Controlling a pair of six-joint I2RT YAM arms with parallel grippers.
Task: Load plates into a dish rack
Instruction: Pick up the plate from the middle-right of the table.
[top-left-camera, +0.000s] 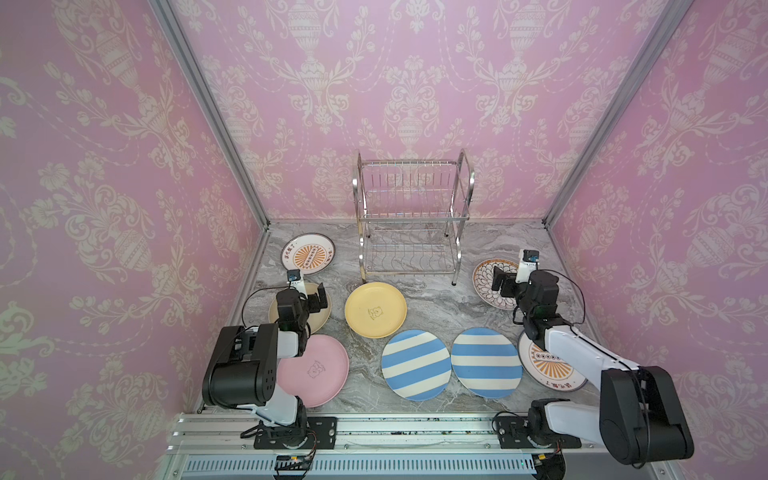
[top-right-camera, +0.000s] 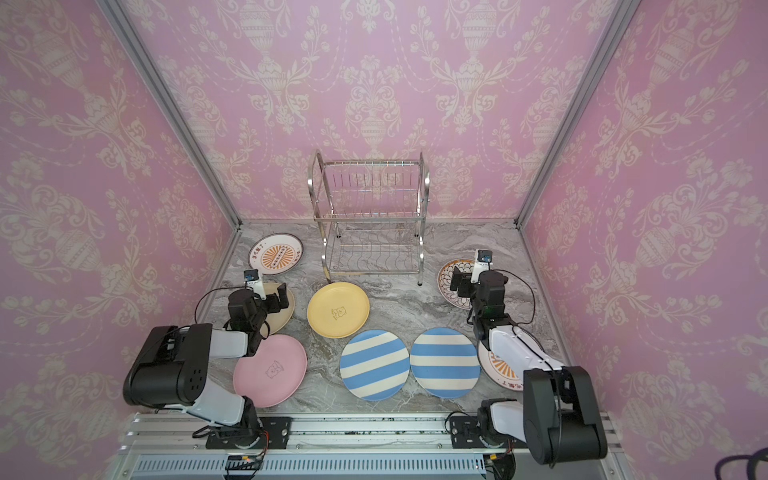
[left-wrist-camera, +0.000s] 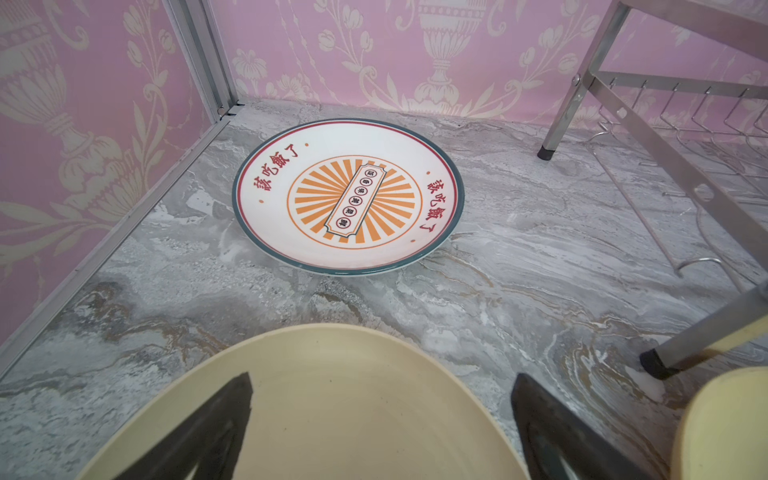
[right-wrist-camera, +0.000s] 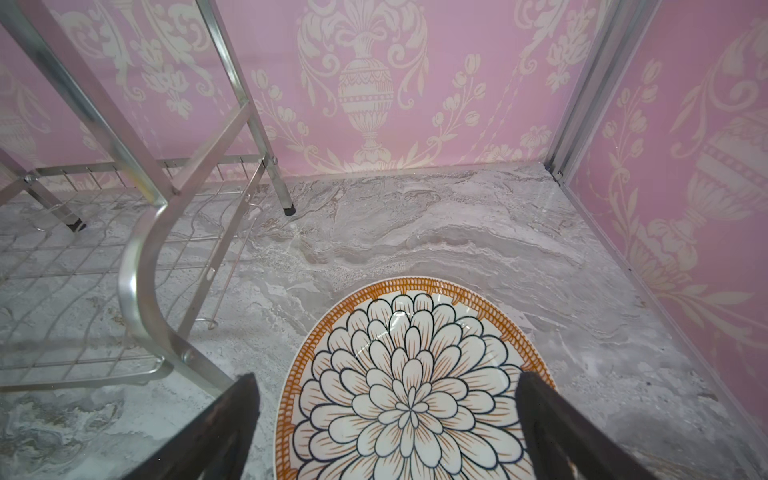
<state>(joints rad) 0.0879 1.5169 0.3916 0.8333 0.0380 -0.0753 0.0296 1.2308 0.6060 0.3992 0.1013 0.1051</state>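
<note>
Plainly nothing is loaded yet: the dish rack stands empty on both tiers, and all eight plates lie flat on the marble tabletop around it. To the rack's right, near its front leg, the right gripper hangs with jaws spread wide above the brown floral plate, gripping nothing. To the rack's left, the left gripper is likewise spread over the cream plate. A sunburst plate sits beside the rack's left legs, and the yellow plate lies just in front of the rack. The trouble I foresee is the pickup. A flat, glazed plate offers only its rim, so a finger that fails to get under it may shove the floral plate into the rack's leg or let it slip. A lifted plate swung carelessly could strike the arched frame and shift the rack.
</note>
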